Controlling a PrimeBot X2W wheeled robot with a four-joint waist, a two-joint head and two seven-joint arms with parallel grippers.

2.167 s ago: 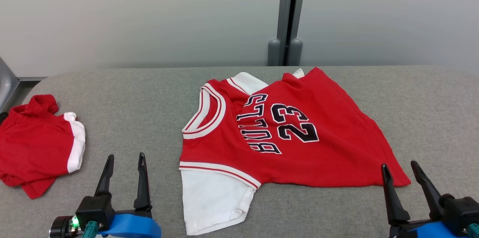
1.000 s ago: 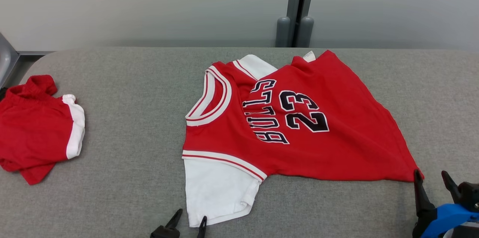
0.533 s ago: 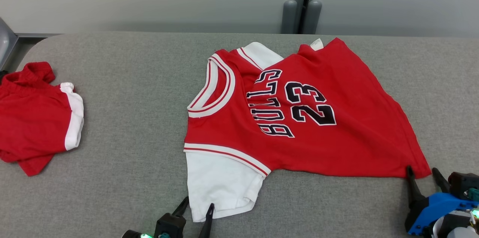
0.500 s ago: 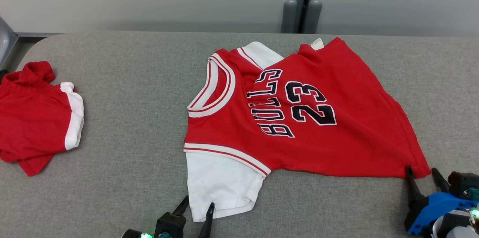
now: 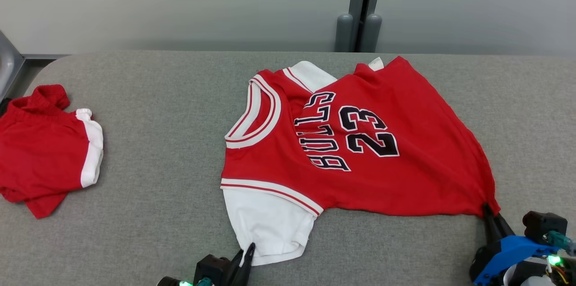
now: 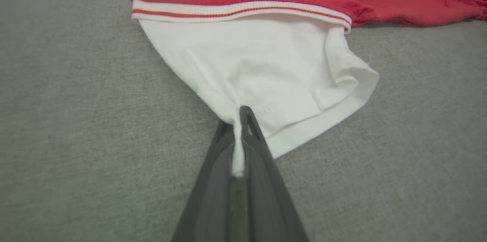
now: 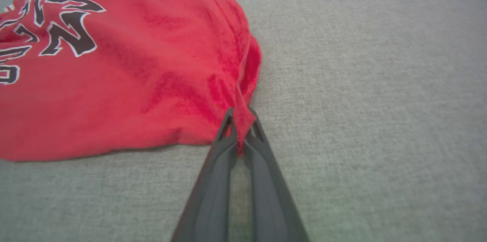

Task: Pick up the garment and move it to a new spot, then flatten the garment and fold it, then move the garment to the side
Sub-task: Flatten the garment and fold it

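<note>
The garment (image 5: 360, 151) is a red jersey with white sleeves and black "BULLS 23" lettering, lying spread across the middle of the grey table (image 5: 157, 110). My left gripper (image 5: 246, 252) is shut on the near edge of the white sleeve (image 6: 266, 78), with white cloth pinched between its fingers (image 6: 249, 135). At the jersey's near right corner my right gripper (image 5: 488, 212) is shut on the red hem (image 7: 243, 82), which bunches into the fingers (image 7: 228, 131). The garment (image 7: 114, 74) still rests on the table.
A second red garment with white trim (image 5: 45, 151) lies crumpled at the table's left end. A grey post (image 5: 357, 7) stands behind the far edge against a pale wall. Bare grey table surface lies between the two garments.
Both grippers went from open to shut, the left on the white sleeve edge and the right on the red hem corner. The cloth now puckers at both. The head camera shifted slightly.
</note>
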